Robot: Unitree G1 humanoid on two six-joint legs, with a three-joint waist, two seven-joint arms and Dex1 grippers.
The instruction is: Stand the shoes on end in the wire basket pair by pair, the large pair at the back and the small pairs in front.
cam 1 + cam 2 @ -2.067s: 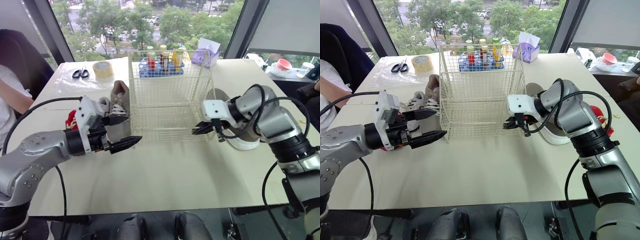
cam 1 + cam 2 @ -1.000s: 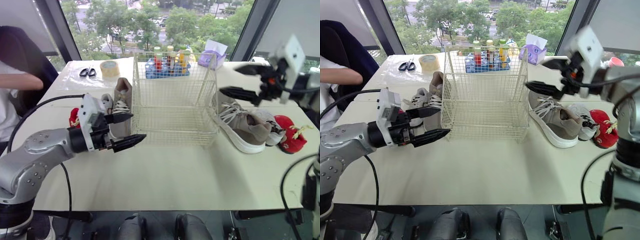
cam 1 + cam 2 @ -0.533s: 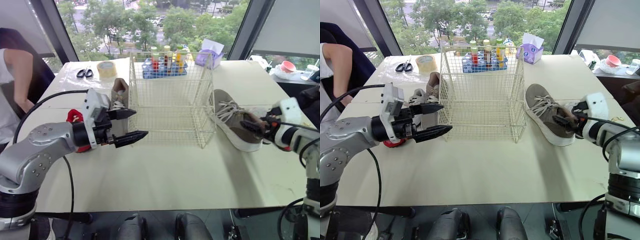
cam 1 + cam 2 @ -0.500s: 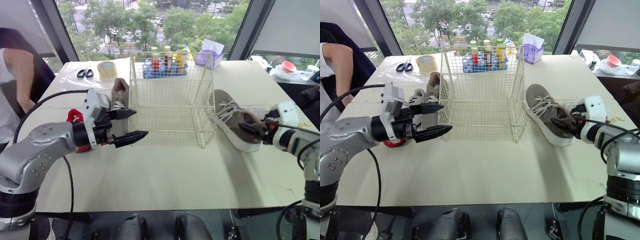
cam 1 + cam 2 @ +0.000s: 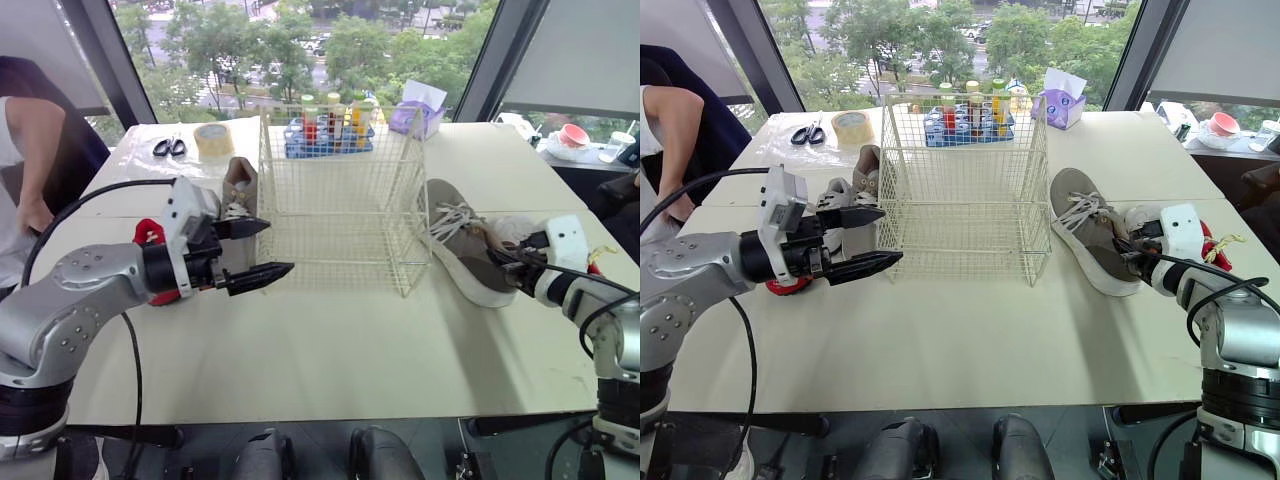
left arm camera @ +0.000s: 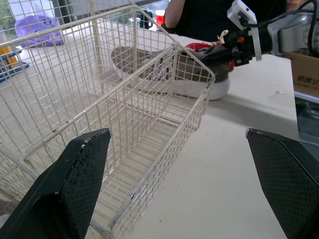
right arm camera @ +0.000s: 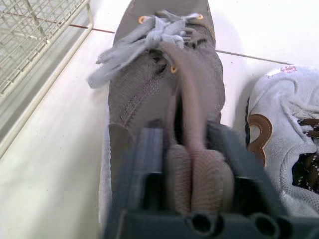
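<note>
The grasping of the first large shoe is judged to be in hand: its heel is pinched between the closed fingers of the right gripper, and the shoe lies ahead, beside the empty wire basket. The left gripper is held wide open, empty. Next, lifting and upending at the basket's back are called for.

Scissors and a tape roll lie on a plastic sheet at the table's far left. A blue bottle rack and a purple tissue box stand further right.
</note>
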